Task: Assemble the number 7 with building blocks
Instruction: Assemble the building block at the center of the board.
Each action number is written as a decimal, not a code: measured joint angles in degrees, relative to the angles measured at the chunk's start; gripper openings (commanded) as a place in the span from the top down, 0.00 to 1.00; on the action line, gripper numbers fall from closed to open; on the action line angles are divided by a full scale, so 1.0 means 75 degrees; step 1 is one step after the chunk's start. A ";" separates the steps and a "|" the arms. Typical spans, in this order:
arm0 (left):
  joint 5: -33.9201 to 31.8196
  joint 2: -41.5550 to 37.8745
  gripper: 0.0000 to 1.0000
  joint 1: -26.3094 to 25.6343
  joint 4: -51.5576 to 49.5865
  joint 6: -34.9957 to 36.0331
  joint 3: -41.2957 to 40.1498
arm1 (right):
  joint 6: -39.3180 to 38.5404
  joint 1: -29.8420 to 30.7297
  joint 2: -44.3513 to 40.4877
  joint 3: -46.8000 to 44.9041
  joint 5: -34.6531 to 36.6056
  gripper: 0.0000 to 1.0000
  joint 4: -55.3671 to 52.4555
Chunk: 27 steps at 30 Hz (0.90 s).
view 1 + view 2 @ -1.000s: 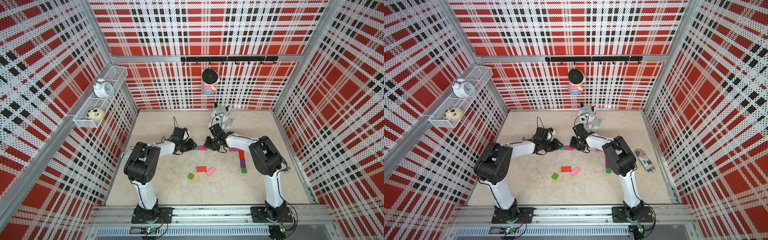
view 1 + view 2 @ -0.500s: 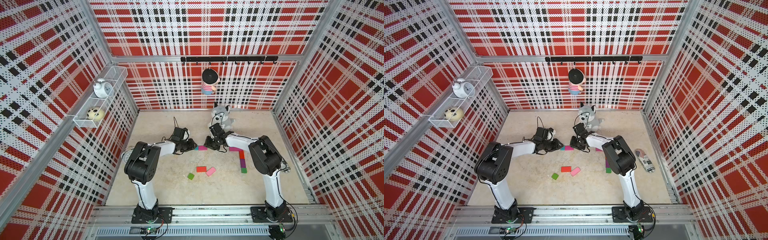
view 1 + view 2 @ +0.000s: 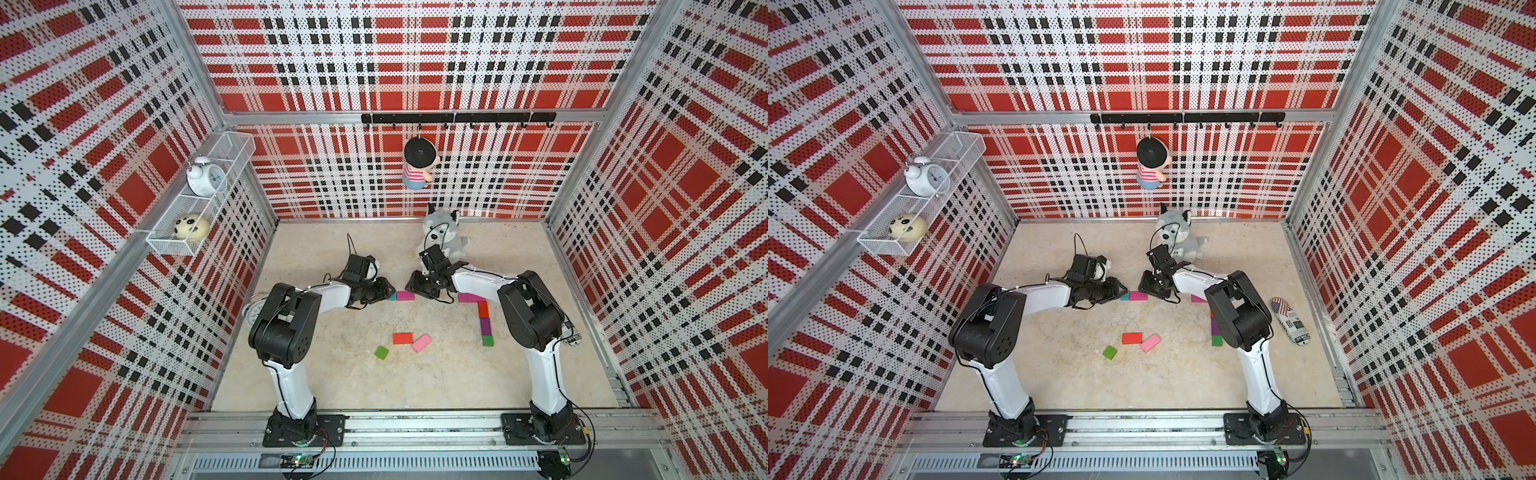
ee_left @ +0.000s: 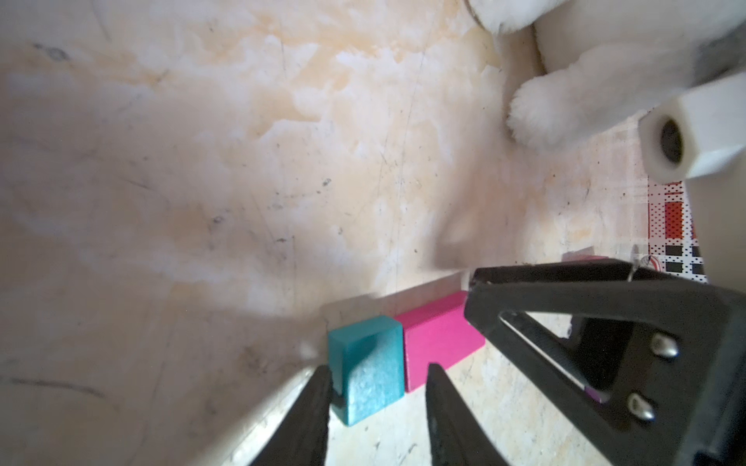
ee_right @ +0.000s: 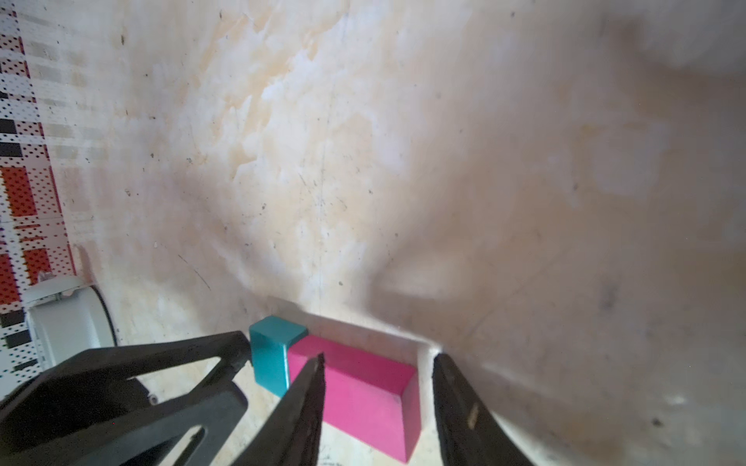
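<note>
Left gripper (image 4: 377, 373) straddles the teal block (image 4: 365, 363), jaws slightly parted, one finger touching it. The right gripper (image 5: 377, 363) stands equally loose around the magenta block (image 5: 363, 395). The two blocks abut, toward the table's (image 3: 436, 386) far edge. I judge the 7's top bar is being laid. Next, lift clear without nudging. Both arms reach low and forward, wrists facing each other.

plush dog (image 4: 585, 60) — blurred, cut off at frame edge | block column (image 3: 1214, 328) — mostly behind right arm (image 3: 1237, 320)
</note>
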 measured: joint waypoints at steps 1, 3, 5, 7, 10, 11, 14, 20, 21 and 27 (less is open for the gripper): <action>-0.0006 0.0000 0.57 0.0020 0.0000 0.0000 0.0000 | -0.0044 0.0000 -0.0026 -0.0017 0.0023 0.47 0.0000; -0.0023 -0.0006 0.56 0.0041 0.0000 -0.0003 0.0000 | -0.0119 -0.0006 -0.0114 -0.0079 0.0073 0.46 -0.0003; -0.0035 -0.0009 0.56 0.0044 0.0000 -0.0020 0.0000 | -0.0187 -0.0006 -0.0251 -0.0157 0.0125 0.45 -0.0012; -0.0035 -0.0017 0.55 0.0058 0.0003 -0.0029 0.0000 | -0.0248 -0.0006 -0.0347 -0.0163 0.0154 0.45 -0.0006; -0.0035 -0.0023 0.54 0.0058 0.0006 -0.0058 0.0000 | -0.0289 0.0020 -0.0434 -0.0163 0.0163 0.45 0.0003; -0.0035 -0.0023 0.53 0.0055 0.0006 -0.0076 0.0000 | -0.0291 0.0044 -0.0437 -0.0163 0.0163 0.45 0.0006; -0.0035 -0.0023 0.53 0.0055 0.0012 -0.0117 0.0000 | -0.0306 0.0108 -0.0437 -0.0163 0.0169 0.43 0.0003; -0.0035 -0.0023 0.51 0.0055 0.0026 -0.0181 0.0006 | -0.0356 0.0344 -0.0437 -0.0163 0.0189 0.43 0.0032; -0.0035 -0.0023 0.51 0.0055 0.0026 -0.0192 0.0017 | -0.0356 0.0367 -0.0434 -0.0163 0.0192 0.43 0.0032; -0.0038 -0.0023 0.48 0.0055 0.0064 -0.0221 0.0102 | -0.0507 0.0428 -0.0446 -0.0192 0.0187 0.37 0.0032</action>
